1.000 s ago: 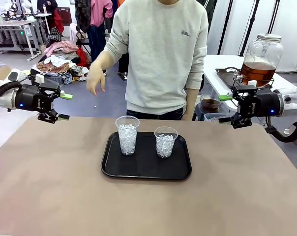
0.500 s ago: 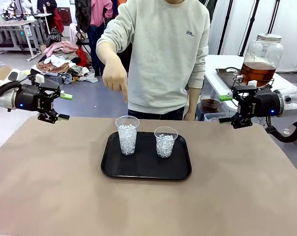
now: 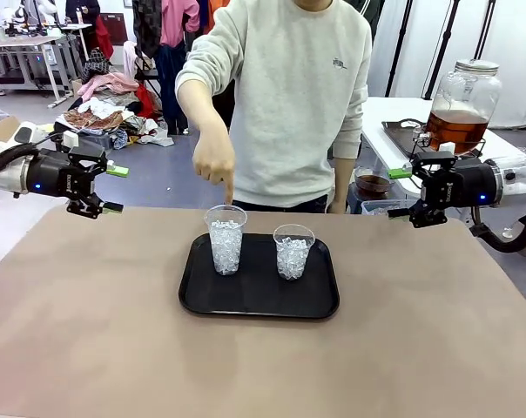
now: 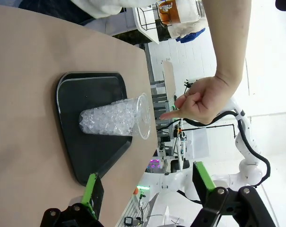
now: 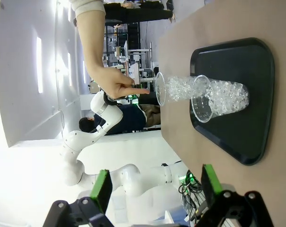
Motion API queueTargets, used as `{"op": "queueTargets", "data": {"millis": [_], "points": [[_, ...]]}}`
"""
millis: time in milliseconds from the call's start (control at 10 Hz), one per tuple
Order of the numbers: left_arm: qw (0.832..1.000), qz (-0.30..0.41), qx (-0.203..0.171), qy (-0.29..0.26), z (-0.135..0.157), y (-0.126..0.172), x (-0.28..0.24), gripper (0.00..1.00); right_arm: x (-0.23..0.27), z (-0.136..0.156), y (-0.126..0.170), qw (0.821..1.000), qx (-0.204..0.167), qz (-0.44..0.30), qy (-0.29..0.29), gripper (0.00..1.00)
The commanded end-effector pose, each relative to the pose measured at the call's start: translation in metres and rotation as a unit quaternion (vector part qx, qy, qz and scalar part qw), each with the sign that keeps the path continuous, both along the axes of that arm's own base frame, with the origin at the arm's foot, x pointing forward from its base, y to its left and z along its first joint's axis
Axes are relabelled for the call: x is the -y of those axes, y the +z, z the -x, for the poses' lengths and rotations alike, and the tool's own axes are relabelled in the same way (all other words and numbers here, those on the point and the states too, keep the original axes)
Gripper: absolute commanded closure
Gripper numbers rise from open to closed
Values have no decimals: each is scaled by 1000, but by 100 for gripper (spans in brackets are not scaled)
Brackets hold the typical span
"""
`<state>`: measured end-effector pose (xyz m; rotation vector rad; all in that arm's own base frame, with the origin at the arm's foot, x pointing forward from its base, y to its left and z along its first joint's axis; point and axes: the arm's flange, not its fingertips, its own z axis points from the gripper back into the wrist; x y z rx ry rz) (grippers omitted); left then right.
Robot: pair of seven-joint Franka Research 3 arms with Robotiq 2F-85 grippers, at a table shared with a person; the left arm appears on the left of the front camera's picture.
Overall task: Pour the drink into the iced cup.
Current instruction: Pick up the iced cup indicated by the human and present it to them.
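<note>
Left of the black tray (image 3: 259,294) and well apart from it, the left gripper (image 3: 115,189) hovers near the table's far edge with its green-padded fingers spread wide and nothing between them, the tips turned toward the tray; right of the tray, about as far off, the right gripper (image 3: 398,192) mirrors it, its fingers likewise parted and empty, aimed back at the tray; both white arms run outward from there, away from the tray. On the tray stand two clear plastic cups filled with ice: the taller cup (image 3: 225,239) on the tray's left half, the shorter cup (image 3: 293,251) just beside it on the right half, the two apart and both upright. Above the tray's far left part, a person's hand (image 3: 214,165) hangs with the index finger pointing straight down at the taller cup's rim, the fingertip just over it; whether it touches the rim cannot be told; the person, in a light grey sweatshirt, stands just behind the tray at the far side of the brown table (image 3: 263,374). Far beyond the tray to the right, on a white side table (image 3: 387,113), stands a large lidded glass jar (image 3: 463,87); the drink (image 3: 455,129), amber-brown, fills the jar's lower part, well away from the tray and both cups.
</note>
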<state>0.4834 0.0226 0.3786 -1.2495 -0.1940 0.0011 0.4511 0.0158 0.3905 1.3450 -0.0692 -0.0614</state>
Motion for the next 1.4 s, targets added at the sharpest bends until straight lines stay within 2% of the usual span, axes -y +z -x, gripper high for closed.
{"op": "queueTargets", "data": {"millis": [0, 600, 700, 1000, 1300], "points": [[1000, 3, 2, 6, 0, 1, 2, 0, 0, 1, 0, 1000, 0, -2, -1, 0], [1000, 0, 0, 0, 0, 0, 0, 0, 0, 1, 0, 1000, 0, -2, -1, 0], [1000, -9, 16, -4, -5, 3, 2, 0, 0, 1, 0, 1000, 0, -2, -1, 0], [988, -56, 135, -54, -4, 5, 16, 0, 0, 1, 0, 1000, 0, -2, -1, 0], [958, -51, 261, -111, 2, -1, 29, 0, 0, 1, 0, 1000, 0, -2, -1, 0]]}}
